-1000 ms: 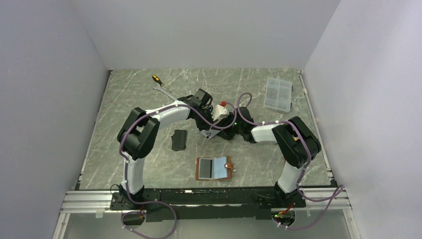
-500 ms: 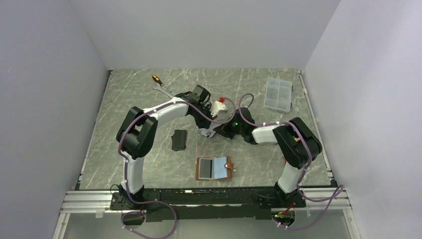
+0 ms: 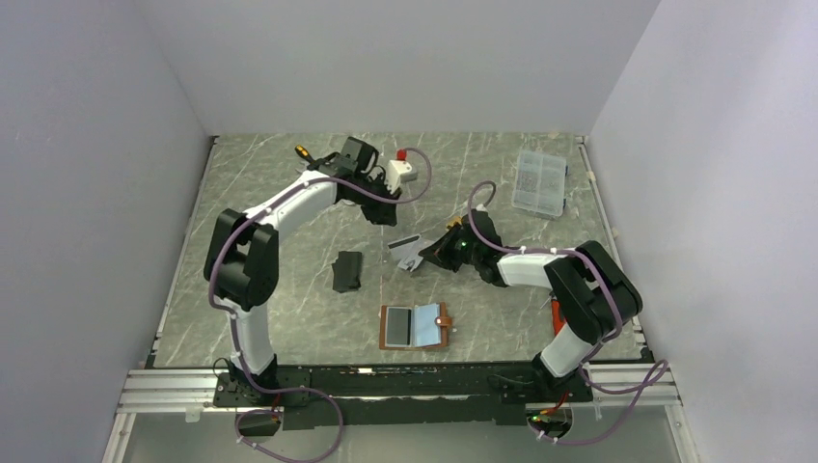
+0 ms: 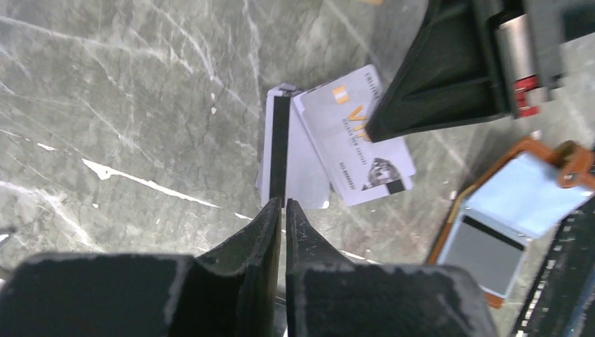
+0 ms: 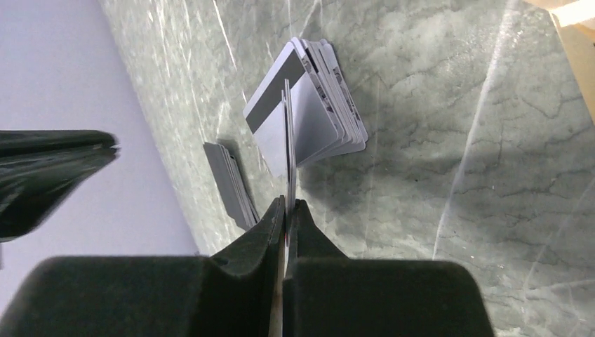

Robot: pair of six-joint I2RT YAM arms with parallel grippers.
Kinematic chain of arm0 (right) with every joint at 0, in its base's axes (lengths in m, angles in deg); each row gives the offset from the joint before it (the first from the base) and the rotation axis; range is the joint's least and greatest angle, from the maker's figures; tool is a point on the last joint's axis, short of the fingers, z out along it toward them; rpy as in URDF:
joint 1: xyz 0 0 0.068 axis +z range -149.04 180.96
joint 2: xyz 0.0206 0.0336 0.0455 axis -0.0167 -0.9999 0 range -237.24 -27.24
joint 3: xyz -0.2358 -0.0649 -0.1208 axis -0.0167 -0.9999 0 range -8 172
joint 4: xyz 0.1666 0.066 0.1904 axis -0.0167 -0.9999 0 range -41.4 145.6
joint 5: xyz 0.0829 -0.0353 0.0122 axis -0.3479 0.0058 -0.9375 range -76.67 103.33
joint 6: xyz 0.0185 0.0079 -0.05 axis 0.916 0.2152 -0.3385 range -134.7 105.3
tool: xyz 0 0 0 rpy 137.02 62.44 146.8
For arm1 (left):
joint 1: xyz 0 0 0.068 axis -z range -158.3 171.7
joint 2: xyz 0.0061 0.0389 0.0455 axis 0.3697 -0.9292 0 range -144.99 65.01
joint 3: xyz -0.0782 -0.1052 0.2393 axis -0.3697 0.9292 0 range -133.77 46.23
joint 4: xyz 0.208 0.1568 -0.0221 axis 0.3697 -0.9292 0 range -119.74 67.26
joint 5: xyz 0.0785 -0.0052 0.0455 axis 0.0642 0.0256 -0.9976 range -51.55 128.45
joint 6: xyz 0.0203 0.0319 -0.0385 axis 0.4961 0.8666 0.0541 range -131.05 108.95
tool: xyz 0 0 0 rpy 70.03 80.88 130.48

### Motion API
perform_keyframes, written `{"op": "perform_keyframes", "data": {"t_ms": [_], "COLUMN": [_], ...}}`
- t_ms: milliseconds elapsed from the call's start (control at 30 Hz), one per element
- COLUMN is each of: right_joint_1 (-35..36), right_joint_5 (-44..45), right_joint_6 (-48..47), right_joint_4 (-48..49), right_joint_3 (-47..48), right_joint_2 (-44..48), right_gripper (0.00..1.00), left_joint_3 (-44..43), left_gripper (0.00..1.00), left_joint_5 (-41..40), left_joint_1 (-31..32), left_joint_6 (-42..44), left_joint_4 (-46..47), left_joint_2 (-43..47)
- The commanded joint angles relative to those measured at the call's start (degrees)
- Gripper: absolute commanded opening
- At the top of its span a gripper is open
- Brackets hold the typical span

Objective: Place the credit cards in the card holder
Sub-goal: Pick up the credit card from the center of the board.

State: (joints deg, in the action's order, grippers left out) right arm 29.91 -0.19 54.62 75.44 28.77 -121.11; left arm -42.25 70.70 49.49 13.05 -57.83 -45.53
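Silver-grey credit cards (image 3: 407, 251) lie in a loose pile at mid-table, one showing a dark stripe; they also show in the left wrist view (image 4: 351, 144) and the right wrist view (image 5: 319, 112). My right gripper (image 3: 431, 253) is at the pile's right edge, shut on one thin card (image 5: 288, 140) held edge-on above the pile. My left gripper (image 3: 383, 214) is shut and empty, raised behind the pile; its fingertips (image 4: 270, 217) hover over the striped card. The tan-brown card holder (image 3: 442, 323) lies open near the front, pale sleeves up.
A stack of dark cards lies left of the silver-grey cards. A screwdriver (image 3: 304, 152) and a wrench (image 3: 318, 174) lie at the back left. A clear compartment box (image 3: 540, 181) sits at the back right.
My left arm has pulled back and to the left, away from the cards. My right gripper has closed, and now sits at the pile with a card in it.
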Motion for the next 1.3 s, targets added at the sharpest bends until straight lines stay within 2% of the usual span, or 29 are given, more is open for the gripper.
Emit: {"op": "perform_keyframes", "data": {"t_ms": [0, 167, 433, 567, 600, 633, 667, 700, 833, 1000, 1167, 1267], "right_joint_1": [-0.1, -0.2, -1.0, -1.0, -1.0, -1.0, -1.0, -1.0, -0.9, -0.9, -0.8, -0.8], "right_joint_5": [-0.1, -6.0, -17.5, -19.3, -19.6, -20.3, -21.0, -21.3, -22.2, -22.0, -20.8, -21.1], "right_joint_6": [-8.5, -18.3, -24.6, -26.2, -26.3, -26.4, -26.5, -26.6, -26.0, -25.1, -25.9, -26.0], "right_joint_4": [1.5, 3.0, 5.9, 8.2, 9.2, 10.2, 10.7, 11.4, 13.9, 16.0, 15.7, 15.7], "right_joint_3": [1.5, 5.3, 7.2, 6.4, 6.0, 5.8, 5.8, 5.7, 4.9, 4.3, 4.3, 4.6], "right_joint_2": [2.6, 4.6, 8.9, 11.0, 11.5, 11.7, 11.8, 11.9, 12.3, 12.0, 12.3, 12.1], "right_gripper": [0.0, 0.0, 0.0, 0.0, 0.0, 0.0, 0.0, 0.0, 0.0, 0.0, 0.0, 0.0], "left_joint_3": [0.0, 5.4, 18.0, 24.0, 25.5, 26.7, 27.6, 28.1, 29.3, 31.3, 32.7, 32.3], "left_gripper": [0.14, 0.19, 0.24, 0.35, 0.45, 0.61, 0.71, 0.73, 0.73, 0.67, 0.51, 0.37], "left_joint_5": [11.5, 23.2, 34.5, 38.8, 39.6, 40.4, 41.3, 42.2, 43.3, 45.9, 46.9, 47.4], "left_joint_1": [-1.6, -5.7, -11.1, -11.3, -11.3, -11.3, -11.2, -11.2, -11.2, -10.9, -10.5, -10.3], "left_joint_6": [-7.3, -16.5, -33.1, -41.9, -44.8, -47.4, -49.9, -51.9, -53.1, -61.3, -65.3, -67.1], "left_joint_4": [1.0, 7.6, 26.2, 38.4, 42.5, 46.0, 48.8, 51.2, 53.5, 63.4, 69.6, 71.0], "left_joint_2": [4.6, 6.1, 10.4, 12.2, 12.6, 12.8, 12.7, 12.5, 12.8, 12.2, 12.4, 12.2]}}
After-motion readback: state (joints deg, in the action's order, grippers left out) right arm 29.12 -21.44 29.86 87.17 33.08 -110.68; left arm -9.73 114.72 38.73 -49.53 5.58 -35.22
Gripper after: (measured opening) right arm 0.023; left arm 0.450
